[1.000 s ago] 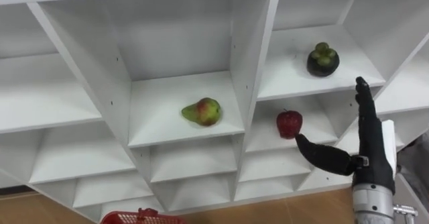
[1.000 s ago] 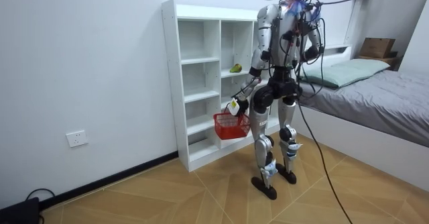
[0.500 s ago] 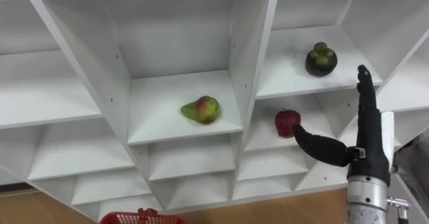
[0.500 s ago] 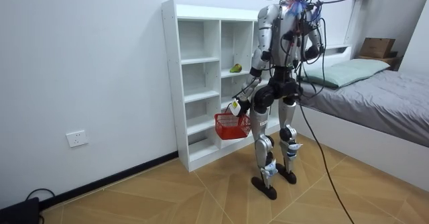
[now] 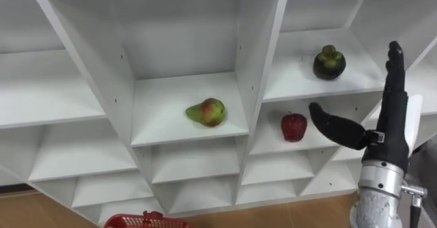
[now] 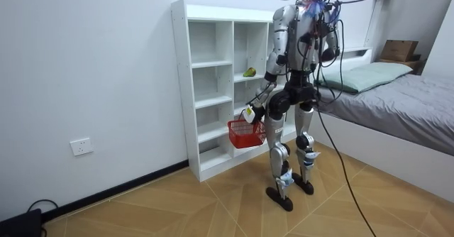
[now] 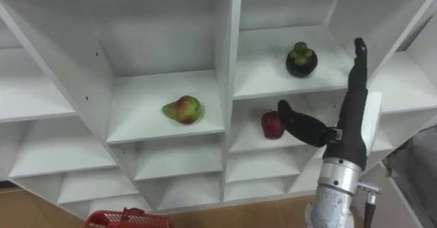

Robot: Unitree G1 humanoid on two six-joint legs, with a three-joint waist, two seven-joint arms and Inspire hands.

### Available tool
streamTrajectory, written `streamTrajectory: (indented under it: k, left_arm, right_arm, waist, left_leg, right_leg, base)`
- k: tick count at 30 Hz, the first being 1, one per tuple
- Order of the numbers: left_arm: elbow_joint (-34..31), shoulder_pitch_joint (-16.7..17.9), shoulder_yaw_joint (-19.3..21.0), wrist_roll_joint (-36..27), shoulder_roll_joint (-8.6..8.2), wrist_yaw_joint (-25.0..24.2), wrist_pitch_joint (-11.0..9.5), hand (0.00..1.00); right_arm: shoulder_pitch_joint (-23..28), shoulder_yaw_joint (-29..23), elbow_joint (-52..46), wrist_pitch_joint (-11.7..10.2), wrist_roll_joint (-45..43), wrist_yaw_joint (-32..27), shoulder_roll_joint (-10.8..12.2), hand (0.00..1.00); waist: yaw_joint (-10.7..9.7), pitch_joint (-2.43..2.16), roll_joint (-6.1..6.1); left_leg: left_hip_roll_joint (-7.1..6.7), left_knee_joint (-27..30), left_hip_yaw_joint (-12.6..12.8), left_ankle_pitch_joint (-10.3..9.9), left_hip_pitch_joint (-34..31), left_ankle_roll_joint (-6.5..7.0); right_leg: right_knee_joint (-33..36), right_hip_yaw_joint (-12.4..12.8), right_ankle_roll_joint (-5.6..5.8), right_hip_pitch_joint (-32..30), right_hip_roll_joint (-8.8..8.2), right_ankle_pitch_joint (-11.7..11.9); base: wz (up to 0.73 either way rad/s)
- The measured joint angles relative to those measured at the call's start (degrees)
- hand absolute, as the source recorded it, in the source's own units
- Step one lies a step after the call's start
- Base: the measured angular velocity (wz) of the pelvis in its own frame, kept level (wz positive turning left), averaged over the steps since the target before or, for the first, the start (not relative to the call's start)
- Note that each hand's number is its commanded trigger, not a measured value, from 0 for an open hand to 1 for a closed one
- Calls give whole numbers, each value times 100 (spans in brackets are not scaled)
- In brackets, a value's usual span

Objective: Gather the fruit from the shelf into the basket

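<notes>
The white closet holds three fruits. A green-red pear lies in the middle compartment. A dark mangosteen sits one column to the right, with a red apple on the shelf below it. My right hand is raised in front of the closet's right edge, open, with fingers straight up and thumb stretched left, just right of the apple and apart from it. In the room view my left hand hangs low, and the red basket hangs from it. The basket's rim shows at the bottom edge.
The other closet compartments hold nothing. I stand close to the closet on a wood floor. A bed stands behind me at the room view's right.
My right hand has risen and moved slightly right, so the thumb tip has come away from the apple. The fruits and the basket have stayed put.
</notes>
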Motion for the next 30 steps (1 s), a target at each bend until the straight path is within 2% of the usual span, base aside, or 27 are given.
streamTrajectory:
  k: [4,8,12,22,26,30]
  left_arm:
    - [-5,6,5,0,31,3,2,100]
    - [-5,3,4,2,45,5,2,100]
    - [2,-7,4,13,45,7,21,100]
    - [-24,-11,129,235,44,-66,43,100]
    - [-100,-11,213,348,81,-127,155,100]
    - [-120,-19,253,446,127,-117,163,100]
  right_arm:
    - [-55,-15,0,-1,6,-1,-80,0]
    - [-82,-224,0,-1,85,12,-88,0]
    - [-258,-435,0,-1,359,92,-122,0]
    - [-509,-452,3,16,507,313,-288,0]
    - [-674,-460,137,43,513,423,-294,0]
    - [-694,-462,501,175,572,603,-295,0]
  waist:
    - [8,1,-37]
    - [-7,20,-67]
    - [-19,26,-64]
    - [-9,53,-61]
    - [-5,63,-116]
    - [5,61,-198]
  left_leg:
    - [0,0,-12,4,7,-2]
    - [-4,8,-51,5,-1,-1]
    - [-7,7,-111,7,-8,-1]
    - [-12,4,-162,25,-21,-3]
    - [-15,5,-221,40,-22,-9]
    - [-18,7,-294,52,4,-16]
  right_leg:
    - [-3,-17,-1,33,-1,1]
    - [-4,-44,-1,52,-6,1]
    - [-2,-84,-1,56,-12,1]
    - [-5,-177,-1,79,-23,0]
    - [-5,-204,-1,93,-26,1]
    - [-12,-271,-1,151,-29,1]
  base:
    - [1]
    - [4]
    - [3]
    - [4]
    - [5]
    - [9]
